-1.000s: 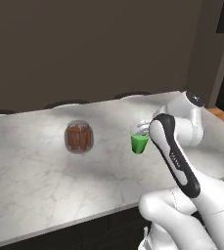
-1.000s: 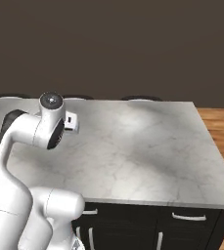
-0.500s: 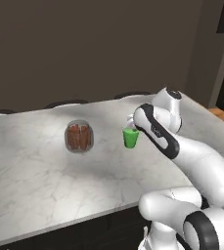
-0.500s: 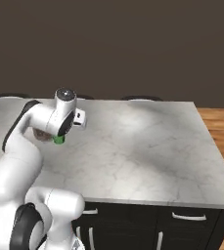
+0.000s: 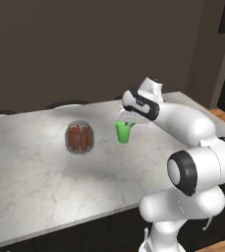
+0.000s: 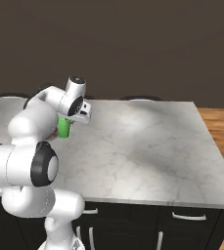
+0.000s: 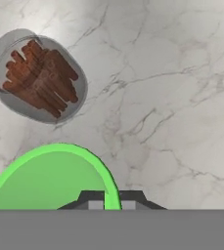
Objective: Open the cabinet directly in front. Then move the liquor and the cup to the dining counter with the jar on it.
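Note:
My gripper (image 5: 125, 121) is shut on the rim of the bright green cup (image 5: 124, 133), holding it upright low over the marble dining counter (image 5: 35, 182). Whether the cup's base touches the top, I cannot tell. The brownish glass jar (image 5: 79, 137) stands on the counter a short way left of the cup. In the right base view the cup (image 6: 63, 128) peeks out beside my arm, under the gripper (image 6: 68, 120). The hand view looks down on the cup (image 7: 45, 180) between my fingertips, the jar (image 7: 40, 78) beyond it. The liquor and the cabinet are out of view.
A dark wall rises behind the counter's far edge (image 6: 133, 100). Bare marble (image 6: 147, 151) stretches to the right of the cup. Dark base cabinets with pale handles (image 6: 184, 216) sit under the front edge, and wood floor (image 6: 221, 127) lies at the right.
The arm has stretched forward over the counter and carried the green cup a little left and farther in, closer to the jar. The jar has not moved.

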Controlling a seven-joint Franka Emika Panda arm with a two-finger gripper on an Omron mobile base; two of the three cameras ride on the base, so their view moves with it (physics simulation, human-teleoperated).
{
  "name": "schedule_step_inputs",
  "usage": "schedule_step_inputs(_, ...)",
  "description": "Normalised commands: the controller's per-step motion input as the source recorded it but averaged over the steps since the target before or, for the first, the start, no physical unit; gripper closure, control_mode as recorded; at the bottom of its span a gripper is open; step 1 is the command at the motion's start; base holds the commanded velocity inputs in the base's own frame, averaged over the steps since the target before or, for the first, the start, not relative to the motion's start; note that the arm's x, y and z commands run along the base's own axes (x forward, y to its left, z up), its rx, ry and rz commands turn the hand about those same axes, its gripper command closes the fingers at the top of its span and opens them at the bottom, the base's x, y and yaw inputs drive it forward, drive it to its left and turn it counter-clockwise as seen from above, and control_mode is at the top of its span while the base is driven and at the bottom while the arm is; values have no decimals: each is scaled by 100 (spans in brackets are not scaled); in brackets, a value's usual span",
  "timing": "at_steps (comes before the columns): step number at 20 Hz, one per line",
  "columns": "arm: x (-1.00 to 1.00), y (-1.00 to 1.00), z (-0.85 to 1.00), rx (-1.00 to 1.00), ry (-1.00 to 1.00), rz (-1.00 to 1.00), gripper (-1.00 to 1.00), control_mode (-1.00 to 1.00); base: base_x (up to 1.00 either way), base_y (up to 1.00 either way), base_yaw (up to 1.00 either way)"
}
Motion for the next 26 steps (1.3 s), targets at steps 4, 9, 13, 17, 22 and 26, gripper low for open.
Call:
schedule_step_inputs(4,0,1,-4,1,0,1,100,-100,0,0,0)
schedule_step_inputs(9,0,5,-54,-3,-3,0,100,-100,0,0,0)
schedule_step_inputs(13,0,14,-76,-6,-9,0,100,-100,0,0,0)
schedule_step_inputs(17,0,12,-42,0,-11,0,100,-100,0,0,0)
schedule_step_inputs(22,0,2,-24,0,-25,0,100,-100,0,0,0)
schedule_step_inputs(26,0,0,-17,0,-26,0,100,-100,0,0,0)
